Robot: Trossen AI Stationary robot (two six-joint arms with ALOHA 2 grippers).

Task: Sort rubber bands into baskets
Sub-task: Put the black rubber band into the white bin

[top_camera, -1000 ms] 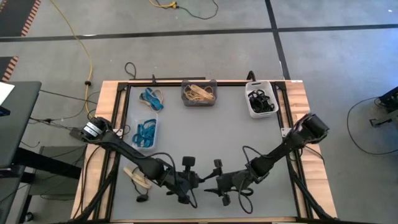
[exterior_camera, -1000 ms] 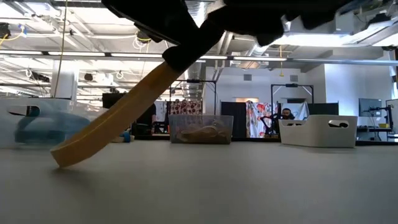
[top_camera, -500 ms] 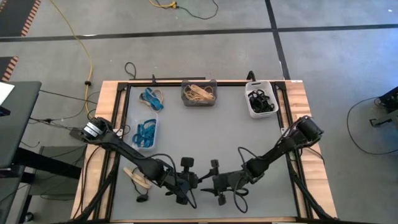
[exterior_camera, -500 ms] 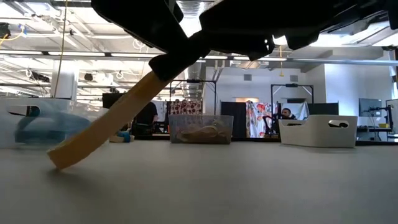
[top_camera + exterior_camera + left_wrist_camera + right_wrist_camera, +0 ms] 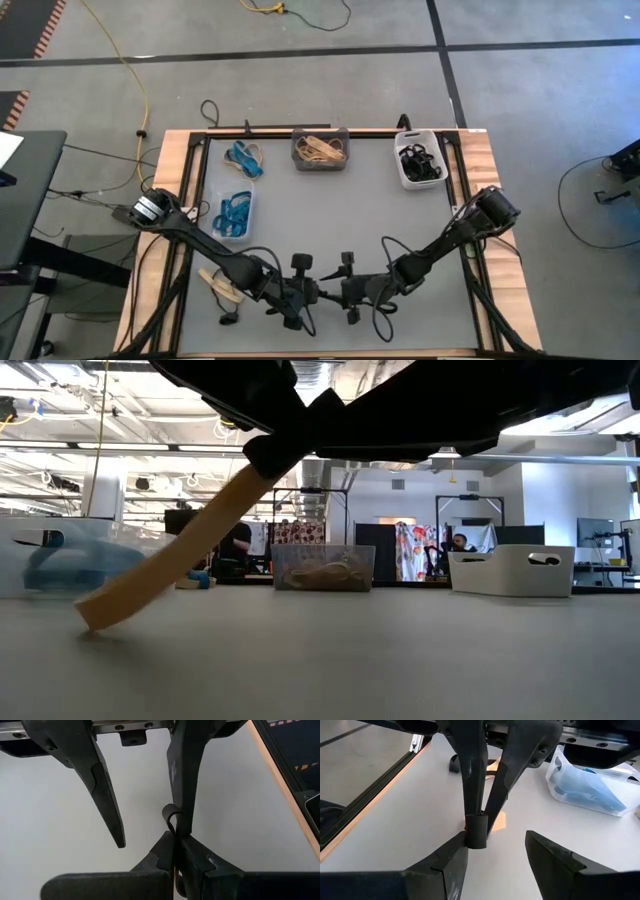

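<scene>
left gripper (image 5: 318,293) pressed together on a black rubber band (image 5: 476,831), near middle of table | right gripper (image 5: 343,293) spread, 1 finger against that band | risk: band snaps free at handover, lands short of white basket (image 5: 420,160), far right

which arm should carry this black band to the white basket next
Right. The left gripper is shut on the black band, and the right gripper has its jaws open either side of it. The white basket, which holds other black bands, sits on the right arm's side.
</scene>
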